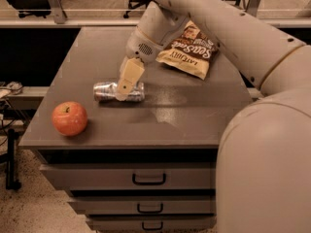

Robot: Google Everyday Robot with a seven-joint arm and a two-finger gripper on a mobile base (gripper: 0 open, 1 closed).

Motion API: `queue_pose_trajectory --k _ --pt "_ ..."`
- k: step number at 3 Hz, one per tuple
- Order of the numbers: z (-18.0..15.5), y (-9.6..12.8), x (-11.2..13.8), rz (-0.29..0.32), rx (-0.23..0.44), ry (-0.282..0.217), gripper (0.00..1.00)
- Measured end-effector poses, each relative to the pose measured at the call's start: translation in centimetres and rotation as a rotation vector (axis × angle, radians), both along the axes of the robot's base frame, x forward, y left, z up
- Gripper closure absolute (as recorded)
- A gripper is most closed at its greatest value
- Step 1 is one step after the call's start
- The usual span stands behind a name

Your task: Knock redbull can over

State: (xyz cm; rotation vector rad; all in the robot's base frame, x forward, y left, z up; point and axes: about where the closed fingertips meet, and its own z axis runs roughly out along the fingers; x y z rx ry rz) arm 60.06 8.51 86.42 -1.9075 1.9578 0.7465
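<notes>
The redbull can (108, 91) lies on its side on the grey cabinet top (194, 110), left of centre, its long axis running left to right. My gripper (123, 89) hangs over the can's right half, with a tan finger (127, 77) in front of the can and touching or nearly touching it. The arm comes down from the upper right. The part of the can behind the finger is hidden.
A red apple (70, 118) sits near the front left corner. A brown-and-yellow chip bag (189, 51) lies at the back, right of the gripper. Drawers (148, 178) are below the top. Office chairs stand on the floor behind.
</notes>
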Motion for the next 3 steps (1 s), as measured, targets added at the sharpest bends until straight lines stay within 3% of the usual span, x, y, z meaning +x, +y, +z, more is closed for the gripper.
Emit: queue_pose_trajectory --k 2,3 --pt "0.0 -0.3 -0.1 -0.030 0.007 -0.014 0.00" --pt "0.7 -2.4 1.0 -0.109 0.009 -0.051 0.00"
